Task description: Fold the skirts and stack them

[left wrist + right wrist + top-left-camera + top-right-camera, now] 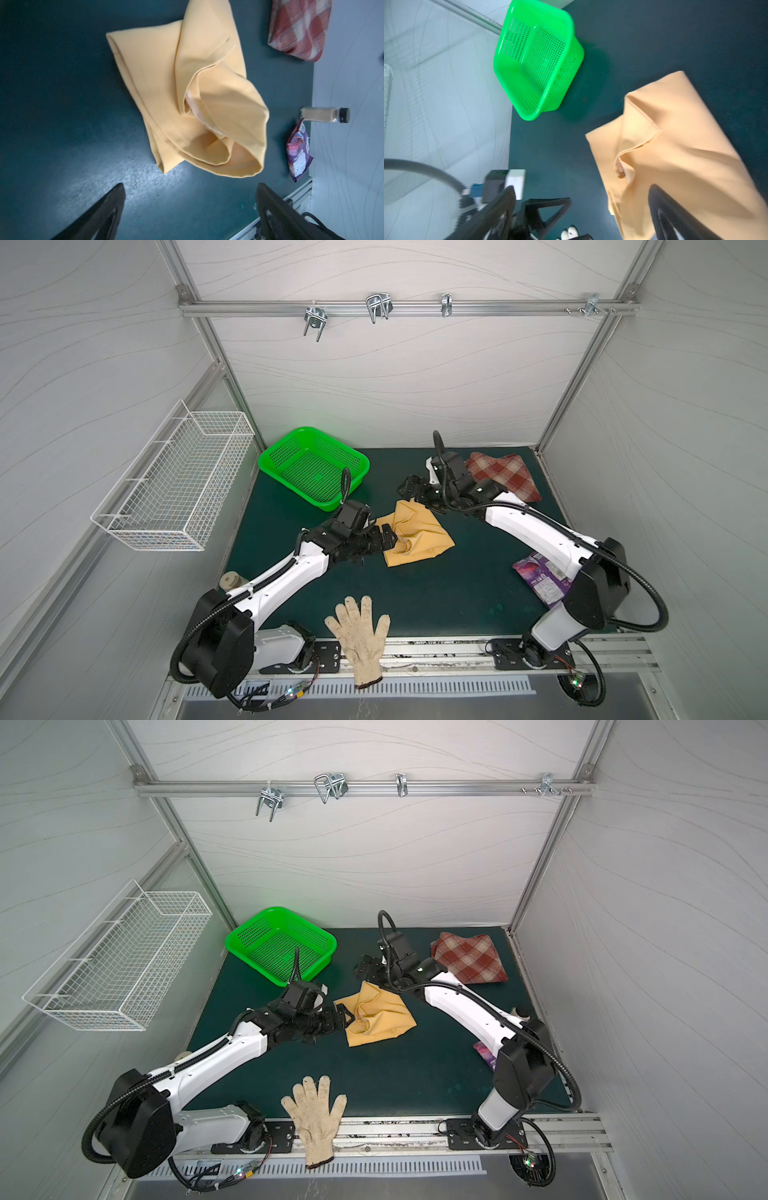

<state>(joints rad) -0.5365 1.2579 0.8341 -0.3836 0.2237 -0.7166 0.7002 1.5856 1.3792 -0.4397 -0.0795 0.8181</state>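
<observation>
Roughly halfway, by my read: the plaid skirt (505, 475) lies as a compact folded shape, well apart from the basket (291, 488), off toward the right arm's side of the worktop (436, 593). The yellow skirt (415, 537) sits near the basket, on its robot-ward side. It is doubled over but sloppy: in the left wrist view a hem loop (218, 158) puffs open and a flap crosses the top. Nothing is stacked; the two skirts lie apart. What looks left is flattening or refolding the yellow one, then putting one skirt on the other. The left gripper (390, 539) has its jaws spread and holds nothing; the yellow skirt's edge lies just ahead of it, not between the jaws. The right gripper (365, 969) also has its jaws wide and empty, at the skirt's basket-side corner. In the right wrist view one finger (662, 207) hangs over the cloth, but I cannot tell whether it touches. Neither gripper is near the plaid skirt.
</observation>
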